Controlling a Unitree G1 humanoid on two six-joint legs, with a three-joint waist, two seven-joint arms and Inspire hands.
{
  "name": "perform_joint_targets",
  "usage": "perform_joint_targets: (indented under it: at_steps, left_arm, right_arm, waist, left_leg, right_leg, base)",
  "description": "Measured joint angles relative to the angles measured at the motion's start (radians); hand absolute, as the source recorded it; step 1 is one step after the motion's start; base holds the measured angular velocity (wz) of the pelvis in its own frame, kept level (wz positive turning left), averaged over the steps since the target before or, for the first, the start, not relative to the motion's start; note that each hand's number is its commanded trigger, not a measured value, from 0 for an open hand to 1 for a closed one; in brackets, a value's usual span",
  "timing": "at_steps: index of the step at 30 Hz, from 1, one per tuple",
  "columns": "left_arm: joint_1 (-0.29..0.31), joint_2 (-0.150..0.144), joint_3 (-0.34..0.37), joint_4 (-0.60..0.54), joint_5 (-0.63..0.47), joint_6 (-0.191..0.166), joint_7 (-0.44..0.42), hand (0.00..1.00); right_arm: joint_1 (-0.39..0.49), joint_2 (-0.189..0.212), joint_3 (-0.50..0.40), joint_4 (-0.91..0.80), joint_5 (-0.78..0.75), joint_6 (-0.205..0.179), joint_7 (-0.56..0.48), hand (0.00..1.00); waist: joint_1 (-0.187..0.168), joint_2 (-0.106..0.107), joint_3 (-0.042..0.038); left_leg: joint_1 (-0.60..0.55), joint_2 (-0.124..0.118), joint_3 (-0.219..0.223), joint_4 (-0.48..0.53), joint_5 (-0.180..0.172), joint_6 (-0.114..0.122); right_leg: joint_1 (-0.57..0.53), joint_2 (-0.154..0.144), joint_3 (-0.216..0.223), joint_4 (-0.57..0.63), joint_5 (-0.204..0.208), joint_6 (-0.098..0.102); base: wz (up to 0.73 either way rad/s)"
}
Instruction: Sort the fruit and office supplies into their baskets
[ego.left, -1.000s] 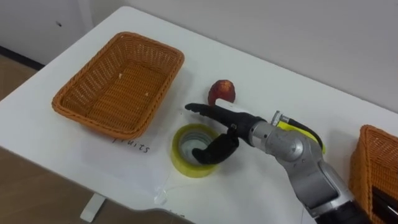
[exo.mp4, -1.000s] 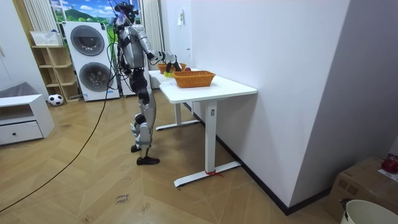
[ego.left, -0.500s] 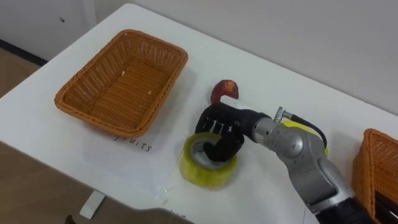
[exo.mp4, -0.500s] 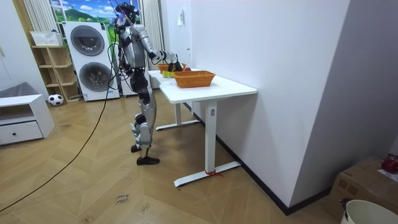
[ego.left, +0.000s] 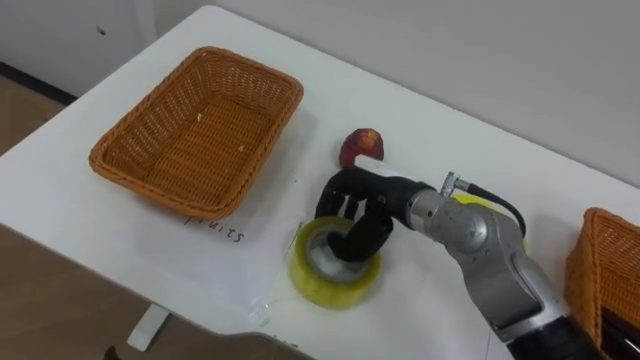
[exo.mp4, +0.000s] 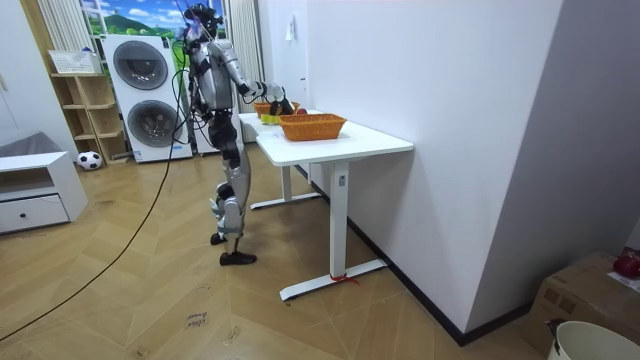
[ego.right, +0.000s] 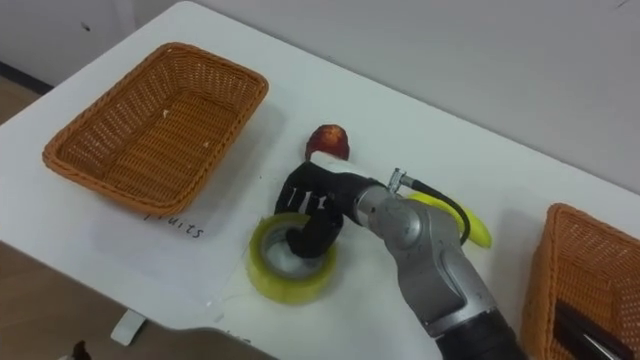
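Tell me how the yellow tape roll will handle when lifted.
The yellow tape roll is a thick ring that looks rigid, so it probably keeps its shape rather than flopping. The right hand hooks its thumb into the hollow core, with its fingers outside the far rim, which should hold securely. It lies flat on the table; tipped on edge, it would likely roll.

Right arm outstretched, right hand (ego.left: 380, 195) with fingers (ego.left: 340, 203) curled, grasping.

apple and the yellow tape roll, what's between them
The right hand, below the apple, fingers curled outside the far rim of the tape roll; both eye views.
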Motion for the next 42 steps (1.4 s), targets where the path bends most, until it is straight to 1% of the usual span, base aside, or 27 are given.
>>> perform_joint_targets:
  at_steps: [1, 4, 6, 8, 9, 10, 12, 14, 15, 16, 17, 18, 19, 20, 21, 22, 23, 24, 26, 28, 30, 32, 37, 41, 42]
  left_arm:
    - [-0.001, 0.0, 0.0, 0.0, 0.0, 0.0, 0.001, 0.0]
    - [-0.001, 0.004, 0.001, 0.002, -0.014, -0.004, 0.01, 0.0]
    - [-0.005, 0.004, 0.002, 0.022, -0.016, -0.016, 0.022, 0.0]
    - [-0.006, 0.004, 0.006, 0.044, -0.016, -0.031, 0.036, 0.0]
    - [-0.004, 0.001, 0.014, 0.057, -0.016, -0.039, 0.043, 0.0]
    - [-0.001, 0.0, 0.02, 0.064, -0.019, -0.045, 0.048, 0.0]
    - [0.012, 0.0, 0.034, 0.086, -0.02, -0.055, 0.058, 0.0]
    - [0.021, 0.002, 0.047, 0.109, -0.02, -0.058, 0.071, 0.0]
    - [0.022, 0.001, 0.05, 0.112, -0.02, -0.058, 0.071, 0.0]
    - [0.024, 0.0, 0.06, 0.112, -0.02, -0.062, 0.071, 0.0]
    - [0.024, -0.003, 0.074, 0.113, -0.02, -0.071, 0.072, 0.0]
    - [0.024, -0.005, 0.081, 0.112, -0.02, -0.083, 0.076, 0.0]
    - [0.024, -0.006, 0.081, 0.112, -0.02, -0.088, 0.077, 0.0]
    - [0.027, -0.006, 0.081, 0.111, -0.02, -0.097, 0.078, 0.0]
    - [0.04, -0.006, 0.081, 0.111, -0.022, -0.103, 0.082, 0.0]
    - [0.043, -0.006, 0.081, 0.111, -0.022, -0.105, 0.086, 0.0]
    - [0.044, -0.008, 0.082, 0.11, -0.028, -0.112, 0.097, 0.0]
    - [0.043, -0.009, 0.082, 0.108, -0.042, -0.121, 0.107, 0.0]
    - [0.043, -0.01, 0.082, 0.108, -0.043, -0.124, 0.117, 0.0]
    - [0.04, -0.013, 0.082, 0.108, -0.043, -0.133, 0.117, 0.0]
    - [0.038, -0.013, 0.084, 0.109, -0.044, -0.15, 0.118, 0.0]
    - [0.044, -0.013, 0.089, 0.11, -0.045, -0.151, 0.118, 0.0]
    - [0.062, -0.018, 0.109, 0.11, -0.055, -0.151, 0.119, 0.0]
    - [0.079, -0.03, 0.116, 0.11, -0.07, -0.151, 0.118, 0.0]
    - [0.081, -0.032, 0.117, 0.11, -0.081, -0.151, 0.118, 0.0]
  right_arm:
    - [0.0, -0.002, 0.0, 0.0, 0.002, -0.002, 0.0, 1.0]
    - [0.003, -0.029, 0.0, -0.004, 0.051, -0.011, -0.002, 1.0]
    - [0.008, -0.055, -0.001, -0.016, 0.066, -0.022, -0.001, 1.0]
    - [0.016, -0.065, -0.014, -0.021, 0.07, -0.033, -0.001, 1.0]
    - [0.041, -0.071, -0.046, -0.037, 0.073, -0.042, -0.002, 1.0]
    - [0.057, -0.073, -0.063, -0.054, 0.074, -0.044, -0.003, 1.0]
    - [0.101, -0.078, -0.115, -0.096, 0.07, -0.06, -0.011, 1.0]
    - [0.133, -0.087, -0.188, -0.13, 0.091, -0.079, -0.033, 1.0]
    - [0.14, -0.087, -0.209, -0.137, 0.099, -0.083, -0.04, 1.0]
    - [0.147, -0.087, -0.247, -0.145, 0.105, -0.091, -0.058, 1.0]
    - [0.149, -0.088, -0.281, -0.148, 0.104, -0.096, -0.074, 1.0]
    - [0.15, -0.09, -0.313, -0.157, 0.104, -0.098, -0.092, 1.0]
    - [0.151, -0.094, -0.324, -0.164, 0.104, -0.098, -0.104, 1.0]
    - [0.152, -0.098, -0.343, -0.177, 0.105, -0.099, -0.118, 1.0]
    - [0.155, -0.099, -0.357, -0.188, 0.111, -0.1, -0.135, 1.0]
    - [0.162, -0.099, -0.364, -0.196, 0.117, -0.1, -0.144, 1.0]
    - [0.184, -0.099, -0.384, -0.224, 0.122, -0.1, -0.162, 1.0]
    - [0.193, -0.101, -0.391, -0.24, 0.131, -0.102, -0.182, 1.0]
    - [0.193, -0.102, -0.4, -0.241, 0.146, -0.109, -0.206, 1.0]
    - [0.193, -0.102, -0.413, -0.241, 0.153, -0.11, -0.225, 1.0]
    - [0.193, -0.103, -0.428, -0.25, 0.174, -0.111, -0.243, 1.0]
    - [0.193, -0.103, -0.438, -0.268, 0.18, -0.111, -0.256, 1.0]
    - [0.193, -0.108, -0.467, -0.299, 0.2, -0.122, -0.291, 1.0]
    - [0.193, -0.12, -0.483, -0.299, 0.246, -0.129, -0.301, 1.0]
    - [0.194, -0.123, -0.489, -0.298, 0.258, -0.129, -0.305, 1.0]
  waist:
    - [-0.001, 0.0, 0.0002]
    - [-0.004, 0.001, 0.0005]
    - [-0.007, 0.001, 0.001]
    - [-0.016, 0.002, 0.0012]
    - [-0.023, 0.002, 0.0011]
    - [-0.03, 0.002, 0.0016]
    - [-0.048, 0.006, 0.0043]
    - [-0.089, 0.013, 0.008]
    - [-0.098, 0.017, 0.0076]
    - [-0.115, 0.023, 0.0095]
    - [-0.12, 0.027, 0.005]
    - [-0.127, 0.035, 0.0025]
    - [-0.133, 0.04, 0.0012]
    - [-0.146, 0.05, -0.0005]
    - [-0.159, 0.061, -0.0047]
    - [-0.169, 0.065, -0.0084]
    - [-0.179, 0.071, -0.0154]
    - [-0.19, 0.073, -0.0157]
    - [-0.204, 0.073, -0.0156]
    - [-0.205, 0.073, -0.0153]
    - [-0.21, 0.073, -0.0154]
    - [-0.221, 0.071, -0.0164]
    - [-0.222, 0.067, -0.0188]
    - [-0.225, 0.068, -0.0183]
    - [-0.225, 0.069, -0.017]
  left_leg:
    - [0.0, 0.0, 0.002, -0.001, 0.0, 0.0]
    - [0.002, 0.001, 0.006, -0.004, 0.0, 0.0]
    - [0.002, 0.001, 0.007, -0.004, 0.0, 0.0]
    - [0.004, 0.001, 0.008, -0.003, 0.0, 0.0]
    - [0.006, 0.0, 0.007, -0.001, 0.0, 0.0]
    - [0.007, 0.0, 0.006, 0.0, 0.0, 0.0]
    - [0.011, -0.001, 0.006, 0.0, 0.0, 0.0]
    - [0.007, -0.001, 0.011, 0.0, 0.0, 0.0]
    - [0.004, -0.001, 0.011, 0.001, 0.0, 0.0]
    - [0.003, -0.001, 0.015, 0.001, 0.0, 0.0]
    - [0.005, 0.001, 0.03, 0.001, 0.0, 0.0]
    - [0.007, 0.001, 0.043, 0.001, 0.0, 0.0]
    - [0.007, 0.001, 0.049, 0.001, 0.0, 0.0]
    - [0.014, 0.001, 0.062, 0.0, 0.0, 0.0]
    - [0.02, 0.002, 0.066, -0.001, 0.0, 0.0]
    - [0.021, 0.002, 0.067, -0.001, 0.0, 0.0]
    - [0.024, 0.002, 0.067, -0.002, 0.0, 0.0]
    - [0.032, 0.002, 0.068, -0.003, 0.0, 0.0]
    - [0.04, 0.002, 0.075, -0.005, 0.0, 0.0]
    - [0.044, 0.002, 0.085, -0.006, 0.0, 0.0]
    - [0.052, 0.002, 0.089, -0.017, 0.0, 0.0]
    - [0.054, 0.002, 0.089, -0.024, -0.001, 0.001]
    - [0.053, 0.003, 0.09, -0.028, -0.001, 0.001]
    - [0.053, 0.002, 0.092, -0.028, -0.001, 0.001]
    - [0.052, 0.002, 0.092, -0.029, -0.001, 0.001]
  right_leg:
    - [-0.001, 0.0, 0.001, 0.0, 0.0, 0.0]
    - [-0.002, 0.001, 0.003, 0.0, 0.0, 0.0]
    - [-0.002, 0.001, 0.008, 0.0, 0.0, 0.0]
    - [-0.002, 0.002, 0.019, 0.0, 0.0, 0.0]
    - [-0.002, 0.002, 0.034, -0.001, 0.0, 0.0]
    - [-0.002, 0.002, 0.038, -0.001, 0.0, 0.0]
    - [0.001, 0.002, 0.043, -0.001, 0.0, 0.0]
    - [-0.004, 0.002, 0.052, -0.001, 0.0, 0.0]
    - [-0.006, 0.002, 0.055, -0.001, 0.0, 0.0]
    - [-0.009, 0.002, 0.066, -0.001, 0.0, 0.0]
    - [-0.015, 0.004, 0.084, 0.0, 0.0, 0.0]
    - [-0.02, 0.005, 0.096, 0.0, 0.001, 0.002]
    - [-0.022, 0.005, 0.101, 0.0, 0.001, 0.002]
    - [-0.022, 0.005, 0.113, 0.0, 0.002, 0.003]
    - [-0.018, 0.006, 0.116, 0.0, 0.002, 0.004]
    - [-0.014, 0.005, 0.116, 0.001, 0.002, 0.004]
    - [-0.012, 0.005, 0.116, 0.001, 0.002, 0.004]
    - [-0.008, 0.006, 0.119, 0.001, 0.002, 0.004]
    - [-0.002, 0.007, 0.128, 0.001, 0.002, 0.004]
    - [-0.003, 0.007, 0.137, 0.002, 0.003, 0.005]
    - [-0.004, 0.008, 0.139, 0.006, 0.004, 0.006]
    - [-0.008, 0.008, 0.139, 0.013, 0.004, 0.006]
    - [-0.016, 0.009, 0.141, 0.02, 0.004, 0.005]
    - [-0.018, 0.009, 0.142, 0.02, 0.004, 0.006]
    - [-0.019, 0.009, 0.142, 0.019, 0.004, 0.005]
  base:
    - [-0.07]
    - [-0.03]
    - [0.0]
    - [0.0]
    - [0.04]
    - [0.05]
    - [0.0]
    - [-0.03]
    - [-0.06]
    - [-0.18]
    - [-0.35]
    - [-0.35]
    - [-0.3]
    - [-0.24]
    - [-0.2]
    - [-0.1]
    - [0.0]
    - [-0.03]
    - [-0.08]
    - [-0.13]
    - [-0.06]
    - [0.0]
    - [-0.01]
    - [0.0]
    - [0.0]
